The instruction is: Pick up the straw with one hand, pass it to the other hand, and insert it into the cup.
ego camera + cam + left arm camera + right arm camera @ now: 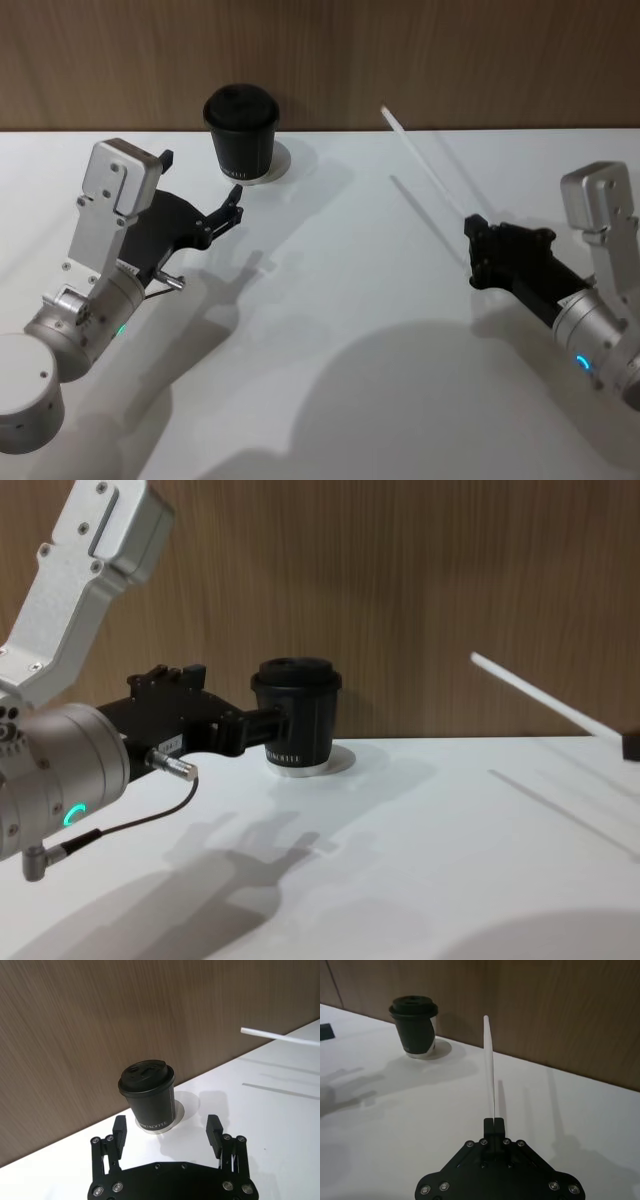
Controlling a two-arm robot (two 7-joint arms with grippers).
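Observation:
The white straw (424, 168) is pinched at its lower end by my right gripper (474, 243), which is shut on it above the right side of the table. It slants up and away toward the wooden wall. From the right wrist, the straw (490, 1070) rises from the closed fingertips of the right gripper (494, 1121). The black lidded cup (241, 130) stands upright at the table's back edge. My left gripper (200, 181) is open just in front of the cup, holding nothing. In the left wrist view the cup (148, 1094) stands beyond the spread fingers (119, 1132).
A white table (330, 330) runs back to a brown wooden wall (450, 50). A thin black cable with a metal plug (170, 767) hangs from the left wrist. Open tabletop lies between the two arms.

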